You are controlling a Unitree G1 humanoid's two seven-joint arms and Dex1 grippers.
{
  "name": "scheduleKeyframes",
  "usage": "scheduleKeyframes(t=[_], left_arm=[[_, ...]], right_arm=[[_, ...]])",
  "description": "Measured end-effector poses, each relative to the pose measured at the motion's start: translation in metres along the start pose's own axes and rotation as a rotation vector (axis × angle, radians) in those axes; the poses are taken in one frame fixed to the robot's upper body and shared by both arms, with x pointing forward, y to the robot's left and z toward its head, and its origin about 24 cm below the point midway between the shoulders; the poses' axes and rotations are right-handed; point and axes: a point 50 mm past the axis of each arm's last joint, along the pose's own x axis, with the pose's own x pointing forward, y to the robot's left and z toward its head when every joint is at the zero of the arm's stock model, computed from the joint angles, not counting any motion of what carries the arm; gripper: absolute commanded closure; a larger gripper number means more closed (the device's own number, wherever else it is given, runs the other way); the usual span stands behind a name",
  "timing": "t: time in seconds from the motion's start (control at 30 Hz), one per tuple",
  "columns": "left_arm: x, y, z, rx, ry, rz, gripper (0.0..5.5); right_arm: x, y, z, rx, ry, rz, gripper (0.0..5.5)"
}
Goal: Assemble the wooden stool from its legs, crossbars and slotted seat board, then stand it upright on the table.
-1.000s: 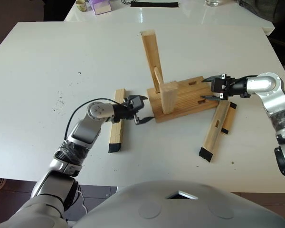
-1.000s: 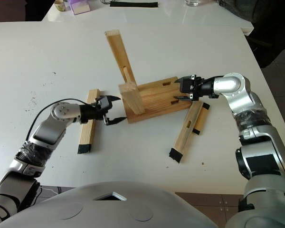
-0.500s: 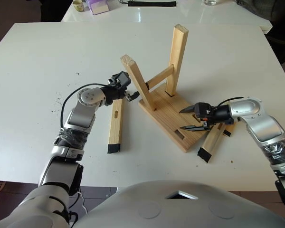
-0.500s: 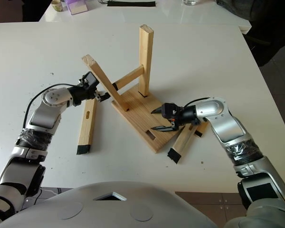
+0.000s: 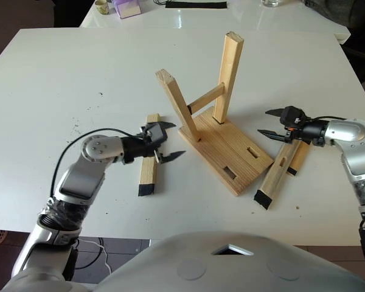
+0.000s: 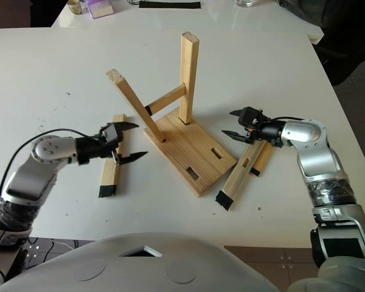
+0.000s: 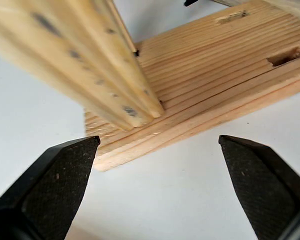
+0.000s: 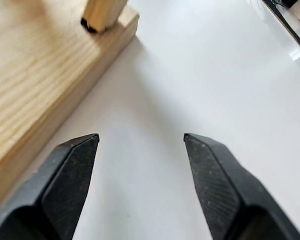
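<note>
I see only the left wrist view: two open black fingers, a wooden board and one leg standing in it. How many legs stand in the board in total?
Observer: Two. An upright leg and a tilted leg stand in the seat board, and a crossbar joins them.
Operator: Where are the other parts on my side?
Observer: One loose leg lies flat to the left of the board. The left gripper is over it, open.
Operator: And on the other side?
Observer: A long leg and a second piece lie along the board's right edge. The right gripper is open near their far ends.
</note>
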Motion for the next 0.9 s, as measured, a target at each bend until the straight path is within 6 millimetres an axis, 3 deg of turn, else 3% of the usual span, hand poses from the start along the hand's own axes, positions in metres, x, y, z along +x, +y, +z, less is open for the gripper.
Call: scheduleKeyframes(t=[0.1, 0.2, 0.4, 0.67, 0.9], left_arm=[[0.008, -0.004, -0.016, -0.002, 0.074, -0.007, 1.08], [0.013, 0.008, -0.017, 0.076, 0.082, 0.017, 1.08], [0.027, 0.033, -0.016, 0.061, 0.078, 0.119, 1.08], [0.019, 0.039, -0.021, 0.09, 0.08, 0.148, 1.08], [0.009, 0.049, -0.027, 0.096, 0.105, 0.178, 1.08]], right_arm=[[0.006, 0.018, -0.003, -0.007, -0.012, 0.071, 2.34], [0.007, 0.028, 0.001, -0.015, -0.032, 0.129, 2.34], [0.016, 0.036, 0.005, 0.031, -0.065, 0.12, 2.34], [0.034, 0.032, 0.009, 0.101, -0.085, 0.021, 2.34], [0.038, 0.044, 0.02, 0.094, -0.104, 0.103, 2.34]])
